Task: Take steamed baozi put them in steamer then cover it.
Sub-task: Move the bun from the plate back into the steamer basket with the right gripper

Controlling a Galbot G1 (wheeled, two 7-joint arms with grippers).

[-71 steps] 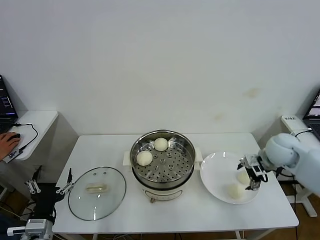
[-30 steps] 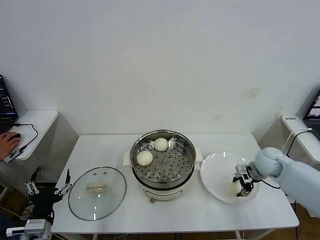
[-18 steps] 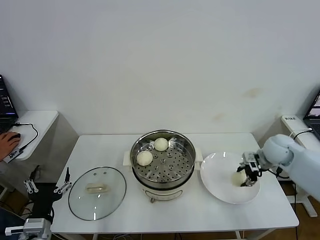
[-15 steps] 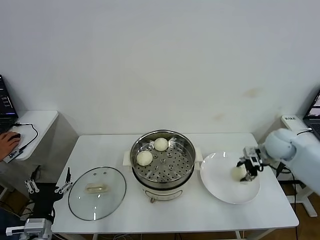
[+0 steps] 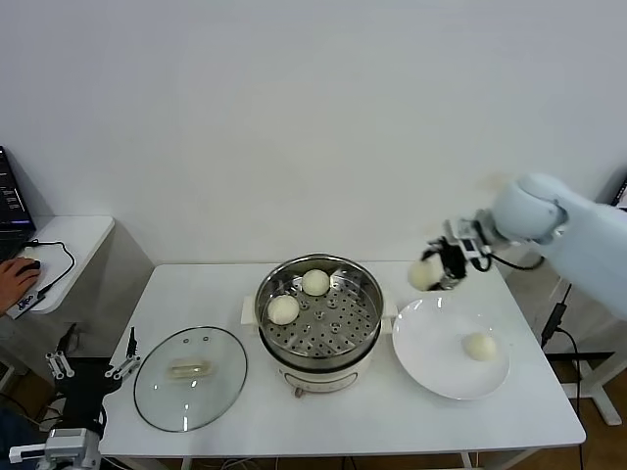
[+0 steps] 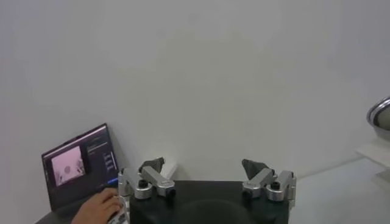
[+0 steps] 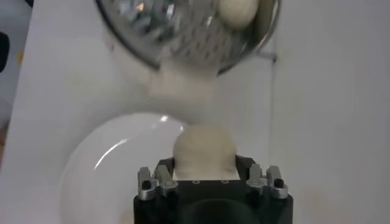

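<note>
My right gripper (image 5: 438, 266) holds one baozi (image 5: 424, 275) in the air, right of the steamer (image 5: 318, 311). My left gripper (image 5: 90, 372) waits wide open, lower left.

Right wrist view: steamer (image 7: 183, 30) cut off by pic edge; held baozi (image 7: 204, 151) partly hidden behind right gripper (image 7: 205, 178).

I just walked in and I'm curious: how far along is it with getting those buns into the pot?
About halfway. Two buns sit in the steamer. The right gripper holds a third bun in the air above the plate; a fourth waits there. The glass lid lies on the table; the left gripper is parked open.
</note>
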